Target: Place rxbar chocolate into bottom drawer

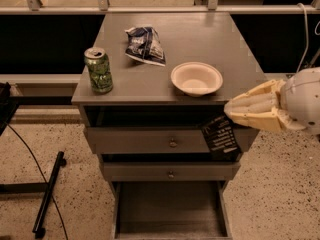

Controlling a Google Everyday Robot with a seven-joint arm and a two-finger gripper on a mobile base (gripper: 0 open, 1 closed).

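My gripper (235, 116) comes in from the right, its cream fingers (252, 109) shut on the top of the rxbar chocolate (220, 138). The black bar hangs tilted in front of the cabinet's right side, level with the upper knobbed drawer (165, 141). The bottom drawer (170, 209) is pulled open below, a wide grey tray with a bare floor. The bar is above and a little right of it.
On the cabinet top (200, 39) stand a white bowl (196, 78), a green can (99, 70) at the left edge and a dark-blue-and-white snack bag (145, 45). A second knobbed drawer (170, 173) sits under the first. A black stand (47, 194) and cable lie on the floor at left.
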